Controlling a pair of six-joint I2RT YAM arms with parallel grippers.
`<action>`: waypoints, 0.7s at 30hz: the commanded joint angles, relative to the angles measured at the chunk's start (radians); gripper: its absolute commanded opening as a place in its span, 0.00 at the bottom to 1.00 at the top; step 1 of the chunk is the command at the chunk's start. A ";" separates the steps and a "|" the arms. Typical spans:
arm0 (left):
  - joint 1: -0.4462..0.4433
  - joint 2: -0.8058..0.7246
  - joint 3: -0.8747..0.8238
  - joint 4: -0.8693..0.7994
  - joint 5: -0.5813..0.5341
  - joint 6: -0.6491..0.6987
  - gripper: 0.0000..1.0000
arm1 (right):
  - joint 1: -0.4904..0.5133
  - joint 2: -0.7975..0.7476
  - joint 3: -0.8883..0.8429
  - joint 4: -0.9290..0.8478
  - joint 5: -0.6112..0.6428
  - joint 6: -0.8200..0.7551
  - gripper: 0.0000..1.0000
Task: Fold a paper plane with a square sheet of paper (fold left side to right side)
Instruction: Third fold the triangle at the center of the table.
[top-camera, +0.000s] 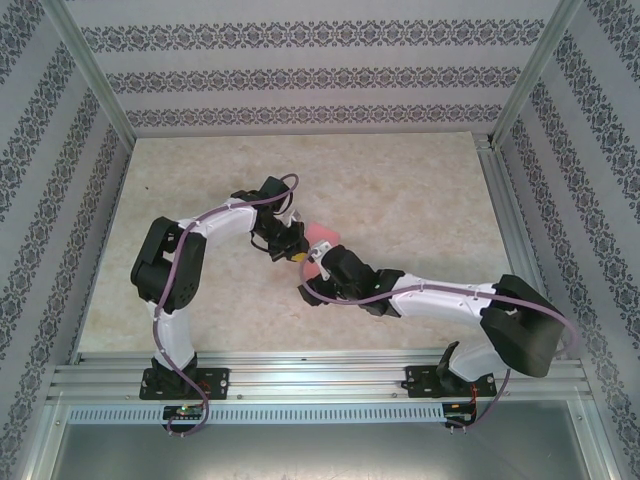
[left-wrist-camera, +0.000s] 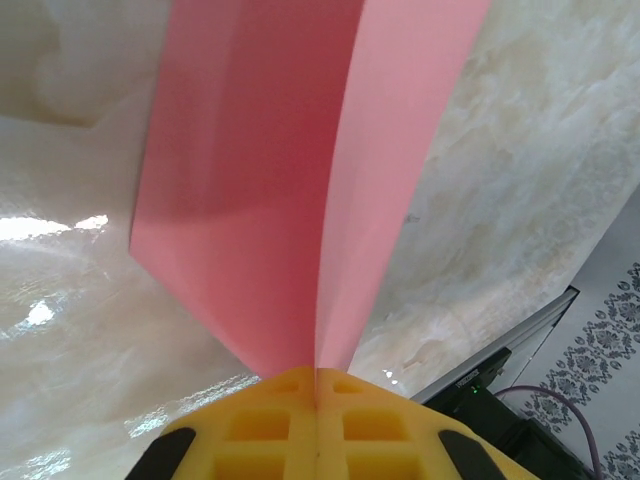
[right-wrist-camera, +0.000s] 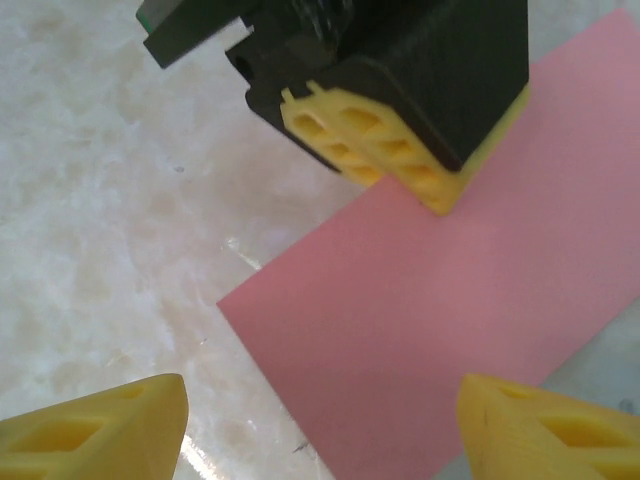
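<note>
The square sheet of paper is pink and lies folded over near the table's middle. In the left wrist view its two layers rise from between the yellow pads and splay apart into a V. My left gripper is shut on the paper's folded end. From the right wrist camera the left gripper pins the far part of the flat pink sheet. My right gripper stands open just above the sheet's near corner, with one yellow fingertip out to each side. The paper plane is not yet finished.
The beige marbled tabletop lies all around the paper. Metal frame rails run along the near edge, and patterned walls stand on three sides. The two arms meet closely at the centre, the left gripper beside the right gripper.
</note>
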 joint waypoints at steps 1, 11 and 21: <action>-0.013 0.006 0.035 -0.051 0.012 -0.002 0.00 | 0.031 0.048 0.067 -0.043 0.100 -0.076 0.72; -0.014 0.023 0.045 -0.046 0.022 -0.007 0.00 | 0.069 0.192 0.197 -0.097 0.183 -0.132 0.67; -0.014 0.032 0.048 -0.058 0.006 0.009 0.00 | 0.060 0.158 0.163 -0.102 0.168 -0.116 0.37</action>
